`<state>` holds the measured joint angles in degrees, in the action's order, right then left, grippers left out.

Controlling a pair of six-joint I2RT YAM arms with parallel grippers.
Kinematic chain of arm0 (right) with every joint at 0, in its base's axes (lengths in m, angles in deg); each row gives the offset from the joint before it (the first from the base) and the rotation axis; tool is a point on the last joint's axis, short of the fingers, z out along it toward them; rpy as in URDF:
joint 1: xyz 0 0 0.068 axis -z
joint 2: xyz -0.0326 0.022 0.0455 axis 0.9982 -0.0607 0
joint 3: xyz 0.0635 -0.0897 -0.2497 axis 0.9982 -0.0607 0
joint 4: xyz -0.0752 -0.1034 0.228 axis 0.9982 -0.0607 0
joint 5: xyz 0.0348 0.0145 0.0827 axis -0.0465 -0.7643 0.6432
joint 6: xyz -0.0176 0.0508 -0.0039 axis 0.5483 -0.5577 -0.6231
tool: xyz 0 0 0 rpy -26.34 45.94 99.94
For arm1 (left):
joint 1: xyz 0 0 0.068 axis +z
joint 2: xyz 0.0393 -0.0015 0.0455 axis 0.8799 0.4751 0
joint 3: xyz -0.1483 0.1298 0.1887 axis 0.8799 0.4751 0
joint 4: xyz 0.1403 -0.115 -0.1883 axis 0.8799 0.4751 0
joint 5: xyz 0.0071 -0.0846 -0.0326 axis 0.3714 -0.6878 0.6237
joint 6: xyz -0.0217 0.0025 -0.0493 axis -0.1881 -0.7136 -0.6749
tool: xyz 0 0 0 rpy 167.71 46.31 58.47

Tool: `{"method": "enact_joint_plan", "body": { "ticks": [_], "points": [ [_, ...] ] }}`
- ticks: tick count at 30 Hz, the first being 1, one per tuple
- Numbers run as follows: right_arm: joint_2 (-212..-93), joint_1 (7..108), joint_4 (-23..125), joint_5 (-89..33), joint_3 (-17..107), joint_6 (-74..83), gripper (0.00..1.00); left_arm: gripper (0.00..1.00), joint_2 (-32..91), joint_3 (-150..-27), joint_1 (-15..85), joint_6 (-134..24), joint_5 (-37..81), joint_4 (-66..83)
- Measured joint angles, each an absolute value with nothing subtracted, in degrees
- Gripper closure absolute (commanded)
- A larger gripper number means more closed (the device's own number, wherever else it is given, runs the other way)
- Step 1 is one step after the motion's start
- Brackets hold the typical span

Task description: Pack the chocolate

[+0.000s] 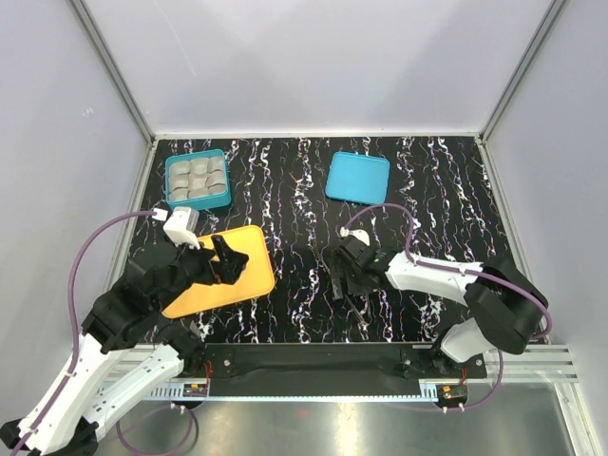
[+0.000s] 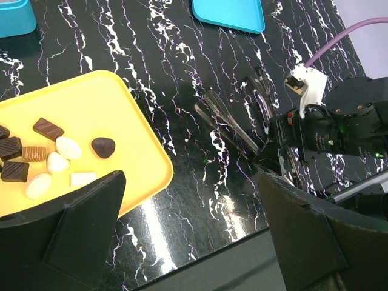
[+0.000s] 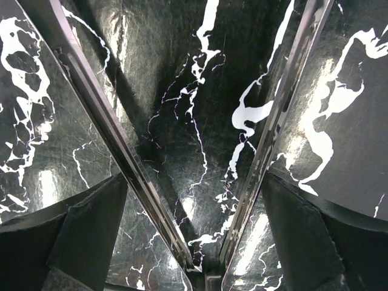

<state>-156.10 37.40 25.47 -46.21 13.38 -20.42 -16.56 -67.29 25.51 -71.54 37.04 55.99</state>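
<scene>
Left wrist view is giving me the clearest look: the chocolate (image 2: 57, 162) is lying in a loose cluster on the tray (image 2: 109, 103), dark and cream pieces close together, a few touching, while the arm is hiding them from the top camera. The left end effector (image 2: 188, 182) is hovering over the tray with its fingers spread wide and nothing between them. The right end effector (image 3: 193, 179) is also standing fully spread, low over the desk (image 1: 304, 190), with the two arms of the tongs (image 2: 230, 124) running between its fingers; I am not seeing whether the pads are touching them. I am judging each piece to be light, hard but easy to mar or crack, and smooth enough to slide, so I am planning a gentle pinch across the short sides of one piece at a time, starting with the rounded dark one sitting slightly apart. The tray's raised rim is blocking any low sideways approach, so I am favouring a descent from above. The box (image 1: 198, 180) is sitting close to the far left corner, leaving little room behind it; the open desk between tray and lid (image 1: 357, 177) is offering the free lane.
</scene>
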Motion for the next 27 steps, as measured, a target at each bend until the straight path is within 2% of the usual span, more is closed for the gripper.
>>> {"method": "enact_joint_plan", "body": {
  "ticks": [13,17,22,27],
  "points": [
    [-157.9,36.0,25.2,-49.6,14.5,-21.3,0.13,0.01,-17.5,-66.9,25.5,-71.7,37.1,56.0],
    [-158.4,35.8,25.2,-50.1,14.9,-21.2,0.18,0.01,-17.7,-66.9,25.5,-71.7,37.1,56.0],
    [-158.5,35.7,25.1,-49.9,15.0,-21.1,0.3,0.01,-18.3,-66.9,25.5,-71.7,37.1,56.0],
    [-158.0,35.5,22.0,-47.8,16.5,-20.5,0.34,0.01,-18.6,-66.9,25.5,-71.7,37.1,56.0]
  ]
}}
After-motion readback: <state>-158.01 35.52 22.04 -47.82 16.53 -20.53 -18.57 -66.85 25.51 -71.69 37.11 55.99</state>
